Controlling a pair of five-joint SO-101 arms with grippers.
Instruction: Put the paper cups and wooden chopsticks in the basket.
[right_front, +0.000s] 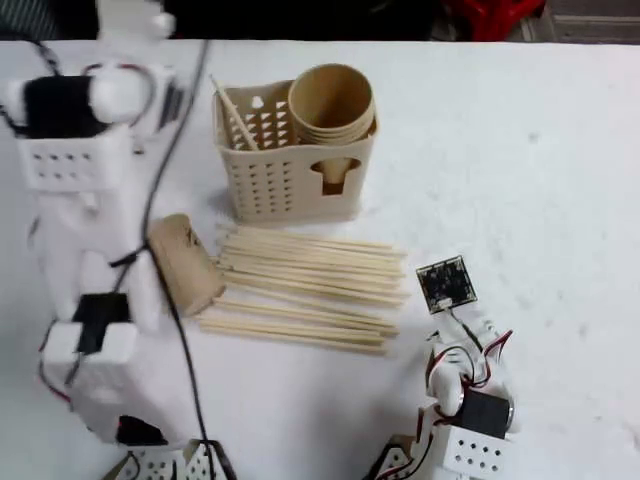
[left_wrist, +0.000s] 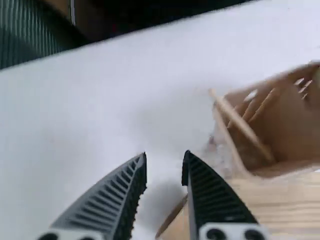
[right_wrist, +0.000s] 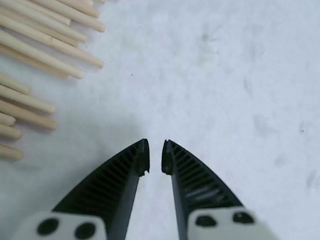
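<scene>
A beige perforated basket (right_front: 290, 175) stands at the back middle of the table, holding a stack of paper cups (right_front: 332, 100) and one upright chopstick (right_front: 236, 120). In front of it, several wooden chopsticks (right_front: 305, 290) lie in a loose pile. Another paper cup (right_front: 185, 262) lies on its side at the pile's left end, against the left arm (right_front: 85, 250). My left gripper (left_wrist: 165, 162) is open and empty, low over the table, with the basket (left_wrist: 280, 120) just beyond it. Off the pile's right end, my right gripper (right_wrist: 155, 150) hangs over bare table, holding nothing, with a thin slit between its tips.
A black cable (right_front: 175, 300) runs from the table's back past the lying cup to the front edge. The right arm's base (right_front: 470, 420) sits at the front right. Open white table stretches to the right of the basket and chopsticks.
</scene>
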